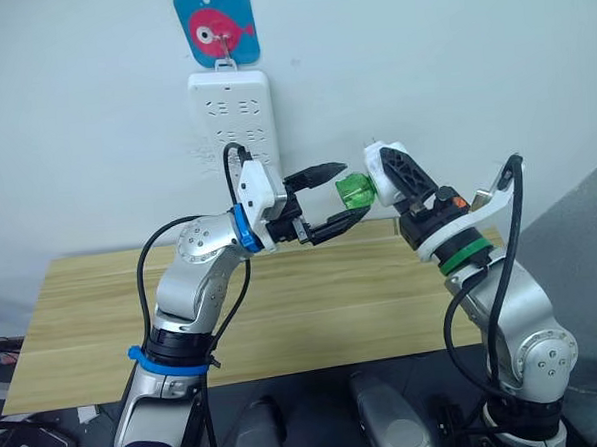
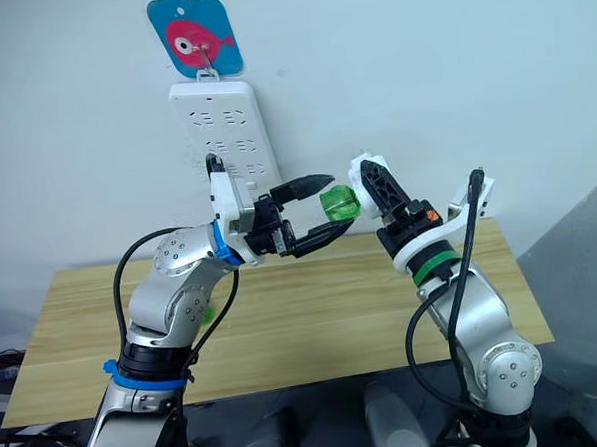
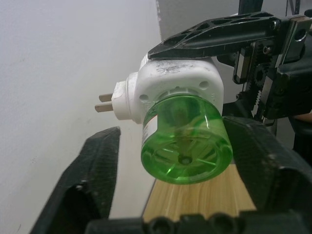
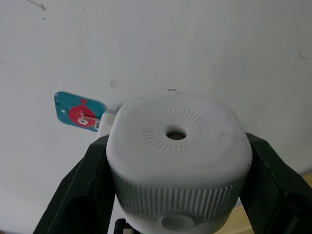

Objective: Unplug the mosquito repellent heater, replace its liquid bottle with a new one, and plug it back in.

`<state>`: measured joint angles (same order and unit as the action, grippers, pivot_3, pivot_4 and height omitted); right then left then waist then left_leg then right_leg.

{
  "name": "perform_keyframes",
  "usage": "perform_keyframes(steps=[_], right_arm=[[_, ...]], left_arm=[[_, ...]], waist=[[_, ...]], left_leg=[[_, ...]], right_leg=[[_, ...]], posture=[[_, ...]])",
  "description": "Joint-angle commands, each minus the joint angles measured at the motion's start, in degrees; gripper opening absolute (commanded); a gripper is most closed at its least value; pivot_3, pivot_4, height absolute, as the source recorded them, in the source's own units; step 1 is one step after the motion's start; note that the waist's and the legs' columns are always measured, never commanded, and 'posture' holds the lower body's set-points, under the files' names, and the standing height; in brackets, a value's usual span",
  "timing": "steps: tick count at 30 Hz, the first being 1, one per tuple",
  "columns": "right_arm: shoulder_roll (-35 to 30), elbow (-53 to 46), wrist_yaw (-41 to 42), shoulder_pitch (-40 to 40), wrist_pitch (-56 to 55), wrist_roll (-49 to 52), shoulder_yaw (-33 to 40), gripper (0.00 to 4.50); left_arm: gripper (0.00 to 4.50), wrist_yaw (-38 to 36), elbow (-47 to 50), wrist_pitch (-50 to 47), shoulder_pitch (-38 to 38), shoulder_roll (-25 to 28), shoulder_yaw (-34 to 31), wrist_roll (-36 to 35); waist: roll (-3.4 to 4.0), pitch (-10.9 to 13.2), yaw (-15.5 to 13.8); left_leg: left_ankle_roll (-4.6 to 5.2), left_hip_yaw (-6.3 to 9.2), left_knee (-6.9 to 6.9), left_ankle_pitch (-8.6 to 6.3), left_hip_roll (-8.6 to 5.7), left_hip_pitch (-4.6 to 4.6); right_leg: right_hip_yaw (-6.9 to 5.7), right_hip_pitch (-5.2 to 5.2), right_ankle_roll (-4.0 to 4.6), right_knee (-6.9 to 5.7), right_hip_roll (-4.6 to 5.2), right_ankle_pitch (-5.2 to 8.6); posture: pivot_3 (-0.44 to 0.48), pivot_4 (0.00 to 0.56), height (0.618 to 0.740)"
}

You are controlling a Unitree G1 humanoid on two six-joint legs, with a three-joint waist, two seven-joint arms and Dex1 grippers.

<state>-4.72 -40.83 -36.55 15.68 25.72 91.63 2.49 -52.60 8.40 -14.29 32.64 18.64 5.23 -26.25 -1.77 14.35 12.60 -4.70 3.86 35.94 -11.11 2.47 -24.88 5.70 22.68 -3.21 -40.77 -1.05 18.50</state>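
Note:
My right gripper [image 1: 394, 176] is shut on the mosquito repellent heater [image 1: 384, 167], a rounded white unit held in the air in front of the wall. Its two prongs [image 3: 104, 102] are bare and point toward the wall. Its liquid bottle [image 1: 355, 192], translucent green, sticks out of the heater toward my left gripper [image 1: 350, 190]. That gripper is open, with one black finger [image 3: 90, 183] on each side of the bottle and a gap showing on at least one side. The right wrist view shows the heater's round vent hole [image 4: 175, 134]. The new one is partly in view, on the table behind my left arm.
A long white power strip [image 1: 231, 112] hangs on the wall under a blue fish hook [image 1: 216, 26], with my left arm's black cable in front of it. A wooden table [image 1: 313, 303] stands below both arms, against the wall.

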Motion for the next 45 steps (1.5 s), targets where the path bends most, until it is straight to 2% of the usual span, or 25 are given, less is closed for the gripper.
perform_keyframes(steps=[1, 2, 3, 11, 12, 13, 14, 15, 17, 21, 25, 30, 34, 37, 45], right_arm=[[-0.56, -2.61, 1.06, -0.05, -1.42, 1.50, -0.80, 2.96], [-0.68, -2.60, 1.14, -0.03, -1.57, 1.56, -0.93, 2.96], [-0.81, -2.64, 1.18, -0.04, -1.76, 1.60, -1.07, 2.96], [-1.71, -2.92, 2.20, -0.19, -2.93, 3.08, -1.91, 2.96], [-1.82, -2.99, 2.40, -0.49, -3.24, 3.13, -1.55, 3.67], [-2.83, -2.68, 2.89, -0.99, -3.52, 3.61, 0.04, 3.82], [-3.65, -2.42, 3.28, -1.34, -3.74, 4.02, 1.18, 4.23], [-5.90, -1.86, 3.97, -1.52, -3.20, 5.50, 2.86, 4.49], [-9.70, -0.94, 5.07, -1.67, -2.26, 8.36, 4.85, 4.50], [-21.25, 4.11, 10.85, -2.65, 3.94, 19.67, 9.58, 4.50], [-35.25, 16.28, 27.50, -3.76, 21.01, 21.37, 12.69, 4.50], [-44.70, 25.19, 43.45, -1.79, 35.98, 21.37, 9.60, 4.50], [-46.30, 27.61, 50.06, 0.08, 41.84, 21.37, 5.32, 4.50], [-45.64, 28.15, 51.63, 0.88, 42.88, 21.37, 2.88, 4.50], [-42.57, 28.56, 52.67, 5.11, 43.07, 21.37, -1.96, 4.50]], left_arm=[[2.61, -0.77, -0.54, 1.82, 1.38, 0.07, 0.09, 0.54], [2.30, -1.02, -0.90, 1.73, 1.43, 0.30, 0.07, 0.60], [2.24, -1.17, -1.15, 1.77, 1.44, 0.47, 0.05, 0.66], [2.24, -1.48, -1.77, 1.80, 1.28, 1.04, -0.29, 0.62], [2.24, -1.57, -1.88, 2.00, 1.32, 1.19, -0.49, 0.62], [2.24, -2.30, -1.80, 2.27, 1.16, 1.96, -0.82, 0.53], [2.24, -2.83, -1.75, 2.49, 1.04, 2.53, -1.03, 0.45], [2.24, -3.99, -1.44, 2.59, 0.55, 3.84, -1.26, 0.28], [2.24, -5.34, -1.14, 2.72, -0.13, 5.61, -1.49, 0.00], [2.24, -8.47, -1.36, 4.49, -1.88, 9.16, -2.22, 0.17], [2.24, -15.09, 1.61, 8.51, -7.35, 13.84, -1.76, 0.35], [2.24, -19.53, 4.93, 12.39, -12.31, 16.92, -1.89, -0.46], [2.24, -19.43, 6.46, 13.81, -13.48, 17.22, -2.17, -0.26], [2.24, -18.59, 8.11, 13.51, -13.95, 17.12, -1.92, -0.46], [2.24, -19.10, 10.26, 14.55, -15.46, 16.86, -0.42, -0.22]], waist=[[0.00, 0.00, -0.02], [0.00, 0.00, -0.01], [0.00, 0.00, 0.02], [0.00, 0.00, -0.02], [0.00, 0.00, -0.03], [0.00, 0.00, -0.01], [0.00, 0.00, -0.01], [0.00, 0.00, -0.01], [0.00, 0.00, -0.05], [0.00, 0.01, -0.33], [0.03, 0.03, -0.57], [0.01, 0.07, -2.08], [0.01, 0.07, -3.46], [0.01, 0.07, -4.64], [0.01, 0.07, -5.30]], left_leg=[[0.00, 0.00, 0.00, 0.00, 0.00, 0.00], [0.00, 0.00, -0.01, 0.00, 0.00, 0.00], [0.00, 0.00, -0.01, 0.00, 0.01, 0.00], [0.00, 0.00, -0.01, 0.00, 0.01, 0.00], [0.00, 0.00, -0.01, 0.00, 0.01, 0.00], [0.00, 0.00, -0.01, 0.00, 0.01, 0.00], [0.00, 0.00, -0.01, 0.00, 0.02, 0.00], [0.00, 0.00, -0.01, 0.00, 0.02, 0.00], [0.00, -0.01, -0.01, 0.00, 0.01, 0.00], [0.01, -0.05, -0.02, 0.00, 0.01, 0.00], [0.02, -0.14, -0.04, -0.01, 0.04, 0.02], [0.06, -0.21, -0.09, -0.03, 0.12, 0.07], [0.06, -0.25, -0.04, -0.03, 0.12, 0.07], [0.06, -0.25, 0.01, -0.03, 0.13, 0.04], [0.06, -0.23, -0.01, -0.04, 0.13, -0.03]], right_leg=[[0.00, 0.00, 0.00, 0.01, 0.00, 0.00], [0.00, 0.00, 0.00, 0.01, 0.00, 0.00], [0.00, 0.00, 0.00, 0.01, 0.00, 0.00], [0.01, 0.00, 0.00, 0.01, -0.01, 0.00], [0.00, 0.00, 0.00, 0.01, -0.01, 0.00], [0.00, 0.00, 0.00, 0.01, -0.01, 0.00], [0.00, 0.00, 0.00, 0.01, -0.01, 0.00], [0.00, 0.00, 0.00, 0.01, -0.02, 0.00], [0.02, 0.01, 0.00, 0.02, 0.00, 0.00], [0.04, -0.01, 0.01, 0.04, 0.01, 0.00], [0.11, -0.01, 0.03, 0.08, -0.01, 0.02], [0.17, 0.01, 0.06, 0.11, -0.09, 0.03], [0.21, 0.00, 0.06, 0.16, -0.09, 0.03], [0.19, -0.01, 0.06, 0.23, -0.09, 0.03], [0.16, -0.05, 0.05, 0.44, -0.07, 0.02]], posture=[[-0.303, 0.227, 0.723], [-0.304, 0.227, 0.723], [-0.304, 0.228, 0.723], [-0.300, 0.226, 0.723], [-0.300, 0.226, 0.723], [-0.298, 0.224, 0.723], [-0.298, 0.224, 0.723], [-0.298, 0.224, 0.723], [-0.288, 0.224, 0.723], [-0.276, 0.225, 0.723], [-0.238, 0.226, 0.723], [-0.194, 0.225, 0.723], [-0.170, 0.224, 0.723], [-0.152, 0.222, 0.723], [-0.133, 0.220, 0.723]])
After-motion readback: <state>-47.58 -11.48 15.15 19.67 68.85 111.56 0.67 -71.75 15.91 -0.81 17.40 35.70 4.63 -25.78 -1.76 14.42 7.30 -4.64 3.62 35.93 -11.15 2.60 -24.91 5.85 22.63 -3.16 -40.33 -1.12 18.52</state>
